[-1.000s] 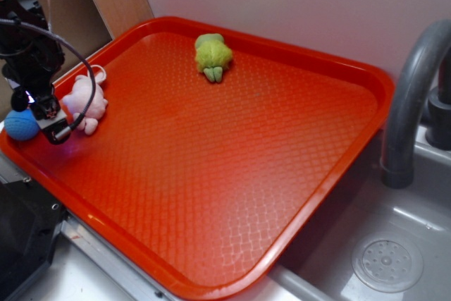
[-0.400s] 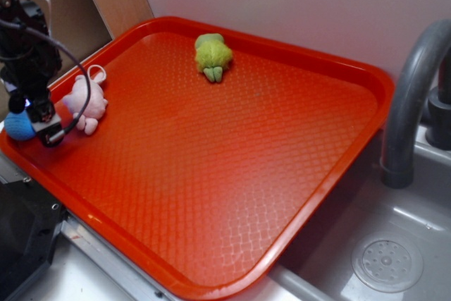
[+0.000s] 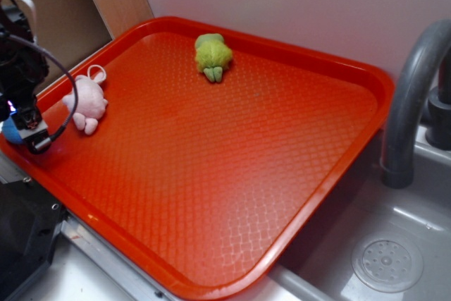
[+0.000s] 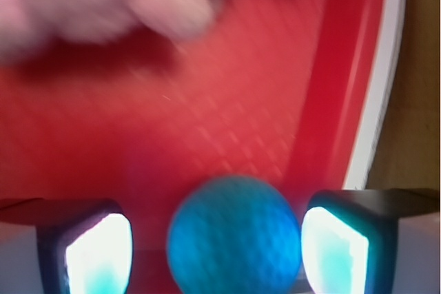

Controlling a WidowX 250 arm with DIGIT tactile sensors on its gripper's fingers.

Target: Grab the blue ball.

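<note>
The blue ball [image 4: 234,235] lies in the left corner of the red tray [image 3: 380,82], close to the rim [image 4: 344,101]. In the exterior view only a sliver of the blue ball [image 3: 8,132] shows behind the arm. My gripper [image 3: 32,137] is lowered over it. In the wrist view the gripper [image 4: 217,249] is open, with the ball between its two fingers: a small gap on the right, a wider one on the left. Neither pad visibly touches it.
A pink plush toy [image 3: 88,100] lies just beside the gripper, blurred at the top in the wrist view [image 4: 89,5]. A green plush toy [image 3: 213,53] sits at the tray's far edge. A grey faucet [image 3: 412,96] and sink drain [image 3: 387,264] are at the right.
The gripper has moved left, away from the pink toy and over the blue ball, which is now mostly hidden behind it. The toys have not moved.
</note>
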